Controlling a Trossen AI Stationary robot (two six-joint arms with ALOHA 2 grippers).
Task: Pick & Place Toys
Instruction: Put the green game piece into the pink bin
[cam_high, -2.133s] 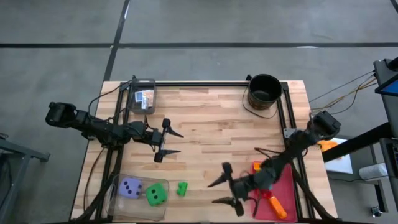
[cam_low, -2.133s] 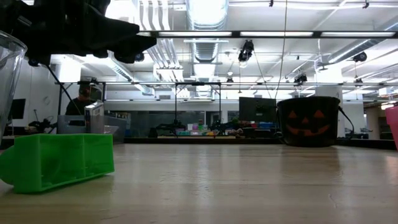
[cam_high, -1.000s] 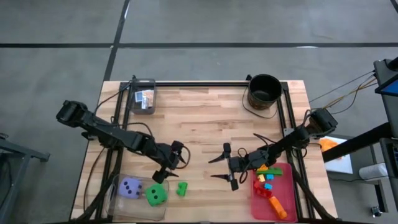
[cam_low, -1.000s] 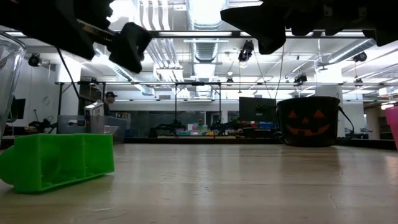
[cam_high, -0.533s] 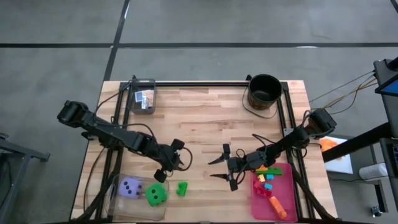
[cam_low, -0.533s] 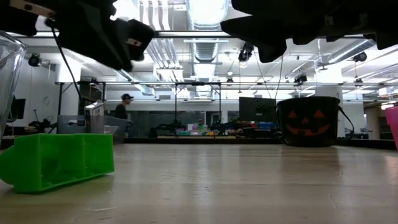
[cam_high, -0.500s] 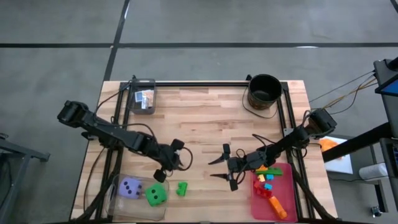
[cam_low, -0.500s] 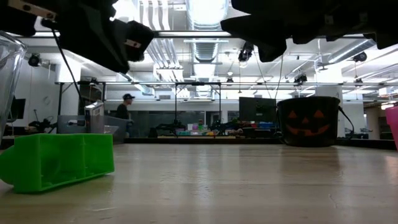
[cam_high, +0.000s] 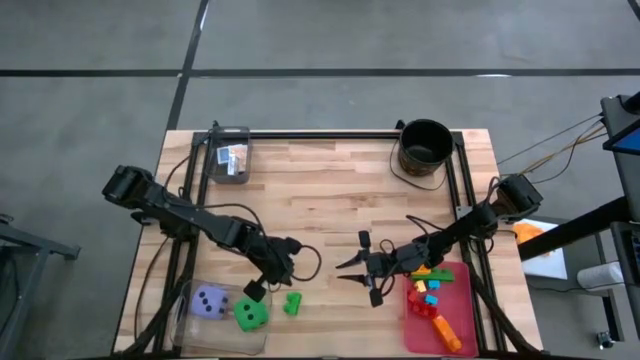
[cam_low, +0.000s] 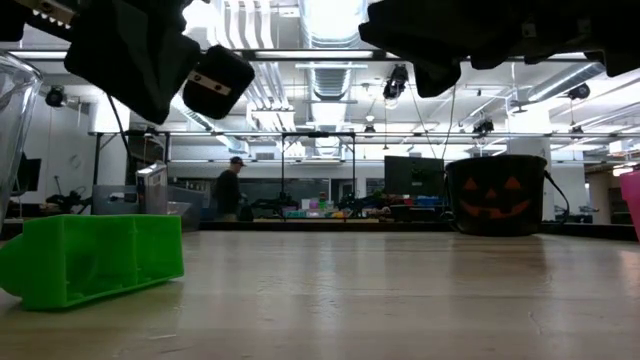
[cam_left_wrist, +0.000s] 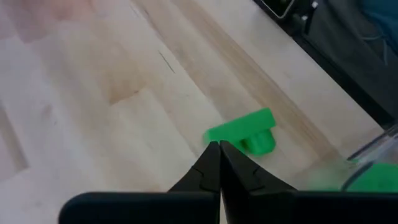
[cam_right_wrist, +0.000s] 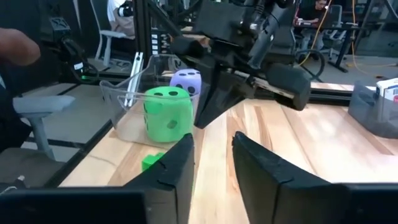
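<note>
Left wrist view | left tool (cam_left_wrist: 219, 149) fingers together | right tool (cam_high: 357, 279) apart | green brick (cam_left_wrist: 244, 132) lies flat

Two dice (cam_high: 208, 301), one loose green brick (cam_high: 292, 303), one bucket (cam_high: 425, 147), one pink tray (cam_high: 463, 310)

Level across the bench, my arms are dark shapes cut off by the upper edge, but the left tool shows there. The pink tray (cam_low: 634, 205) is clipped at the right edge there. In my left wrist view the green die (cam_left_wrist: 373, 177) is blurred and cropped. From above, the card packs (cam_high: 234, 156) are too small to read.
</note>
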